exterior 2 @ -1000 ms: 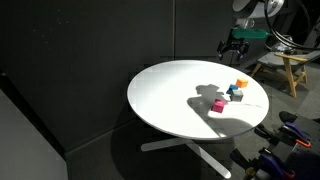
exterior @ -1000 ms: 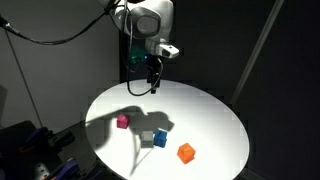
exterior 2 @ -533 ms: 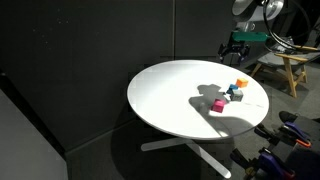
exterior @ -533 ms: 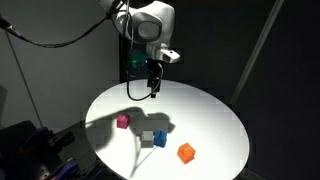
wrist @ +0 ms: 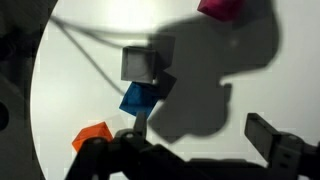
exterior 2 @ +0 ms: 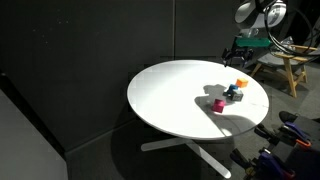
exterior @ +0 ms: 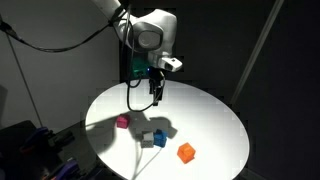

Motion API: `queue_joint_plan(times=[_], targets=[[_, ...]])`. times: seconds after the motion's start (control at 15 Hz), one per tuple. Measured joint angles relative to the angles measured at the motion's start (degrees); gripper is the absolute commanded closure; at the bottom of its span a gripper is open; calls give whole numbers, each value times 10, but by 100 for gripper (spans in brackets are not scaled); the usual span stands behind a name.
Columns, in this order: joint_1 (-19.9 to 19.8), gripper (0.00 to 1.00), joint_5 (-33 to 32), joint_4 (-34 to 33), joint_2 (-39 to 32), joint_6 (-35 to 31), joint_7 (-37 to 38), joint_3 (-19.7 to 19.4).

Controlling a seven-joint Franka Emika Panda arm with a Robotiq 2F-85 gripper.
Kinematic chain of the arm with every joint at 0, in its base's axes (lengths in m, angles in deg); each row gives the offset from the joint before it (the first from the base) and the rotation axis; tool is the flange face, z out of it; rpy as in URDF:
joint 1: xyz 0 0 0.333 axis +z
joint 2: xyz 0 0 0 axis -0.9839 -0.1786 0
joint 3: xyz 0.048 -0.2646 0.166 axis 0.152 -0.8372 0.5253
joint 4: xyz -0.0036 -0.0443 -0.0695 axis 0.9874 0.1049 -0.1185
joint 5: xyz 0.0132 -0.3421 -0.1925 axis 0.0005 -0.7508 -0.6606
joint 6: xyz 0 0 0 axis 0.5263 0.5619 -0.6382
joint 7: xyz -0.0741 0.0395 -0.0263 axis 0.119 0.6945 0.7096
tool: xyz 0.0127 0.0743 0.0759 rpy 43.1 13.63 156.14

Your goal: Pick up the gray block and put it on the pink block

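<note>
Not started: gripper (exterior: 157,96) hangs over table (exterior: 212,120), jaws apart, empty. The gray block (wrist: 140,64) lies untouched beside blue cube (wrist: 138,99); pink block (exterior: 122,122) bare. Grasp and stacking remain.

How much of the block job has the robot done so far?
Nothing is done yet. The gray block sits on the table beside the blue block, and the pink block has nothing on top. The hand hangs open and empty above the table. Left: grab the gray block, lift it, set it on the pink one.
</note>
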Motion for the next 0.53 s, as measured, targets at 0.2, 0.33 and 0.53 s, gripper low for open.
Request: queue_joint_plan(times=[0.2,0.33,0.53], targets=[[-2,0,0,12,-14,-35,-4,-1],[-2,0,0,15,-31,-54,-4,-1],[-2,0,0,15,-59,-76,-4,-1]])
